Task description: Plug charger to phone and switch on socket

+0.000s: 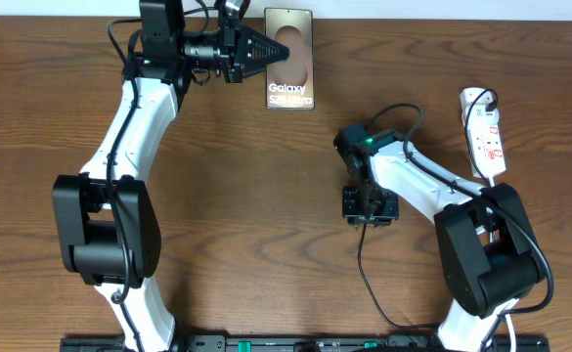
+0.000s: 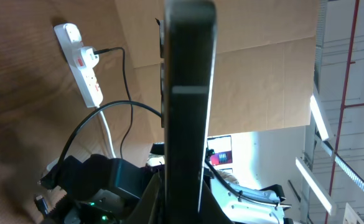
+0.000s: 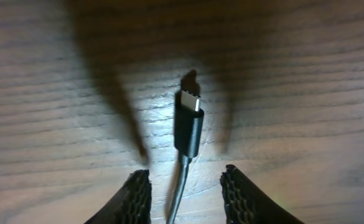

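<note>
Brown wood-grain table carried everything but the phone. The phone showed at the top centre of the overhead view, lettering up, with the left end effector pinching its left edge. In the left wrist view the phone appeared edge-on as a dark slab rising between the fingers. The right end effector pointed down at the table right of centre. Its fingers were spread to either side of the charger without touching it, and the plug tip lay flat just ahead of them. The socket lay at the right edge, well apart from the phone.
</note>
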Robot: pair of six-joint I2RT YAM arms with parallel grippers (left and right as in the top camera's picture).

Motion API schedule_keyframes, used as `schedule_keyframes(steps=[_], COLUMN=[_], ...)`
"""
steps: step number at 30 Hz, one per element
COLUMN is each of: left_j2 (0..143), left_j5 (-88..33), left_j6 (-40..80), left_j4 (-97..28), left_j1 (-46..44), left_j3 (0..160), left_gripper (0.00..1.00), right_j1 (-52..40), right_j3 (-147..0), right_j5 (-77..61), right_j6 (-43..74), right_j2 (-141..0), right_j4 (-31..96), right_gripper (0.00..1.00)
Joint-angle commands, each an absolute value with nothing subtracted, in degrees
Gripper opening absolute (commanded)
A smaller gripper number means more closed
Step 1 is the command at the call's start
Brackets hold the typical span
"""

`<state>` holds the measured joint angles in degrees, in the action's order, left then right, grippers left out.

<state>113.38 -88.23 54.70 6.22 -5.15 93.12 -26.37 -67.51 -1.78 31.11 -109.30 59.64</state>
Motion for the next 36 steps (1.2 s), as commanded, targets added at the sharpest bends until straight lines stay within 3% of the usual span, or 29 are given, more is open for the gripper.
schedule_keyframes(steps=[1, 12, 29, 36], left_j2=[113.0, 113.0, 113.0, 113.0], left_j5=[-90.0, -90.0, -90.0, -90.0], left_j6=[55.0, 55.0, 55.0, 55.0], left_j4=[6.5, 6.5, 6.5, 6.5], left_j1=[-5.2, -5.2, -5.2, -5.2], left_j3=[93.6, 93.6, 93.6, 93.6], left_gripper=[0.07, 0.07, 0.07, 0.07], right_j1=[-26.3, -26.3, -26.2, -26.2], right_j3=[-65.3, -64.0, -64.0, -63.9], right_j5=[-2.1, -2.2, 0.6, 0.0], right_j6=[31.1, 31.2, 31.0, 31.0], right_j2=[-109.3, -109.3, -109.3, -109.3], right_j4=[58.3, 54.8, 52.1, 51.9], right_gripper=[0.33, 0.21, 0.16, 0.05])
